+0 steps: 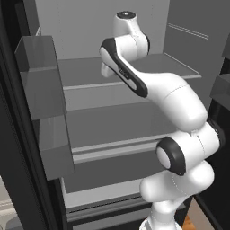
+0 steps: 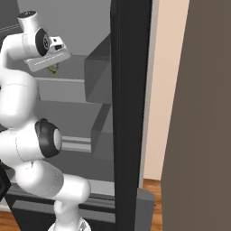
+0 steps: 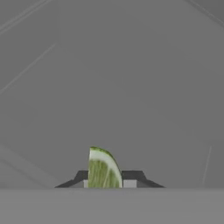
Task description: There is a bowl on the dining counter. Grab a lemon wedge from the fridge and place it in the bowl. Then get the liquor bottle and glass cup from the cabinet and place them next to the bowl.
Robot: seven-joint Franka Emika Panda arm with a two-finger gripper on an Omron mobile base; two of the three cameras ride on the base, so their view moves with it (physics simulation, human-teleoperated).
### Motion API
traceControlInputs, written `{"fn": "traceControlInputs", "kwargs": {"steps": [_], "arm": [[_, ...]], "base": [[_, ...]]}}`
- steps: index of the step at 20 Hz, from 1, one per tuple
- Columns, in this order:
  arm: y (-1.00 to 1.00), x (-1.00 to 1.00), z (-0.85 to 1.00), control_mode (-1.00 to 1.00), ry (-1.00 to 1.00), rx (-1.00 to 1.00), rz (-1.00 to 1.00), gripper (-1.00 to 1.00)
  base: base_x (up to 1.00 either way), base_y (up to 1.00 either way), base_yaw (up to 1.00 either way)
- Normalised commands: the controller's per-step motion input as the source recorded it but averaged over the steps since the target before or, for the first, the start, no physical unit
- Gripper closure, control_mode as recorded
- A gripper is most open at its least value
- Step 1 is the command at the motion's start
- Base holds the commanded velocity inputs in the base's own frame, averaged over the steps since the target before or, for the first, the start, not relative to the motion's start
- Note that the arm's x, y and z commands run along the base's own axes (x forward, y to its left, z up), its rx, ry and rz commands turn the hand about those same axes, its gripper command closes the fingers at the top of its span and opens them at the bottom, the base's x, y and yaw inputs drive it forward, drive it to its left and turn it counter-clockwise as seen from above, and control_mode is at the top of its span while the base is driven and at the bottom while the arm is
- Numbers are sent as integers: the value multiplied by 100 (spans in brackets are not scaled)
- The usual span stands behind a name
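Yellow-green lemon wedge (image 3: 103, 169) sits pinched between the two tips of my gripper (image 3: 105, 179), over a grey shelf (image 1: 108, 72) inside the fridge (image 2: 126, 113). My hold looks slight; a quick pull-out could twist the wedge loose.

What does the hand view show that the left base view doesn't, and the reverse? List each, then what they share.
Hand view: the lemon wedge, yellow-green, pinched between the dark tips of the end effector. Left base view: the white arm reaching in, the grey door bins on the left, and the stacked shelves. Shared: the plain grey interior of the fridge.
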Motion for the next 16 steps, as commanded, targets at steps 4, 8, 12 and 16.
{"fn": "traceControlInputs", "kwargs": {"steps": [4,8,12,16], "arm": [[-15,-35,11,-100,-12,0,5,100],[-15,-66,27,-100,-22,-6,10,100],[-21,-80,37,-100,-21,-11,11,100],[-28,-91,23,-100,-17,-12,9,100]], "base": [[0,0,0],[0,0,0],[0,0,0],[0,0,0]]}}
